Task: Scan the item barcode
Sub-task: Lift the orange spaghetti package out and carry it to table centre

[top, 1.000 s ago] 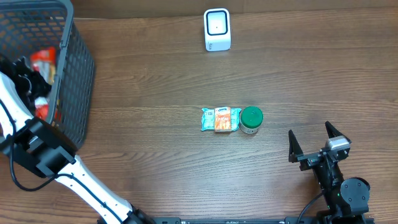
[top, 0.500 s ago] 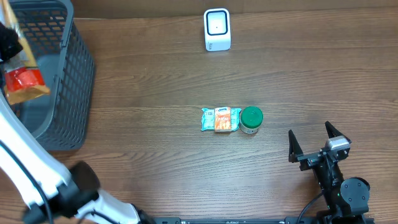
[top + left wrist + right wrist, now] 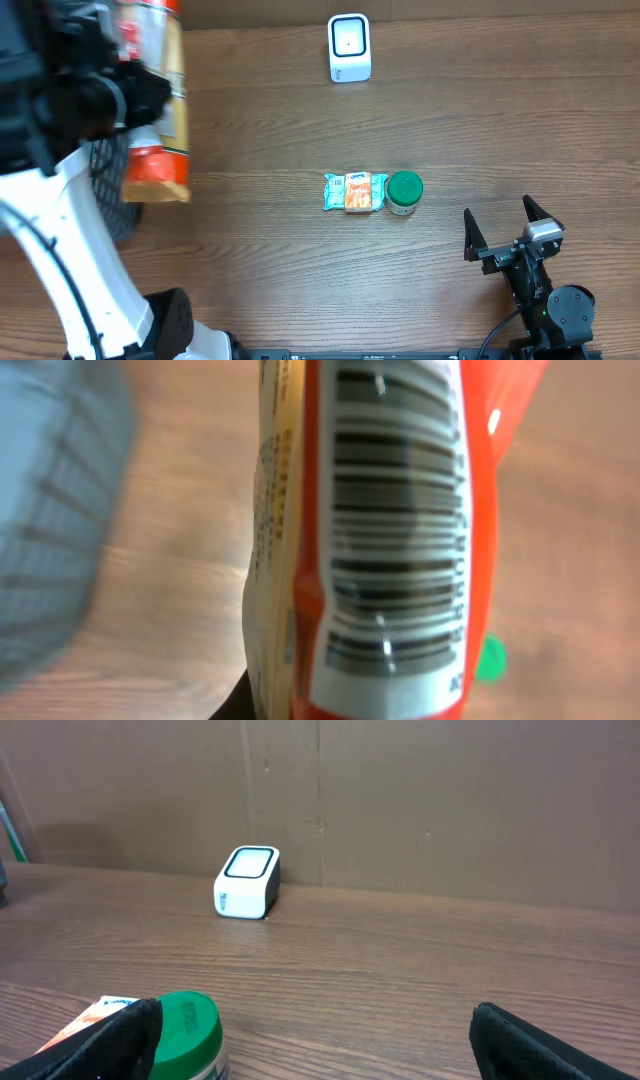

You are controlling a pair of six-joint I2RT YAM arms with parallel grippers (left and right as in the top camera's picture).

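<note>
Above table (image 3: 300, 280): one bag (image 3: 158, 172) in left jaws, right jaws wide; one scanner (image 3: 349, 47).

There was one scanner (image 3: 349, 47), one basket (image 3: 45, 490), one red bag (image 3: 160, 110), one small packet (image 3: 355, 192) and one green-lidded jar (image 3: 404, 192).

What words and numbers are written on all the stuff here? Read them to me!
Nothing here can be read for sure.
On the red bag: the barcode bars show, but the digits beside them and the print on the cream side are blurred.
On the blue-and-orange packet: print too small to read.
On the white scanner: a small mark on its side, too small to read.
On the green-lidded jar: no text readable.
</note>
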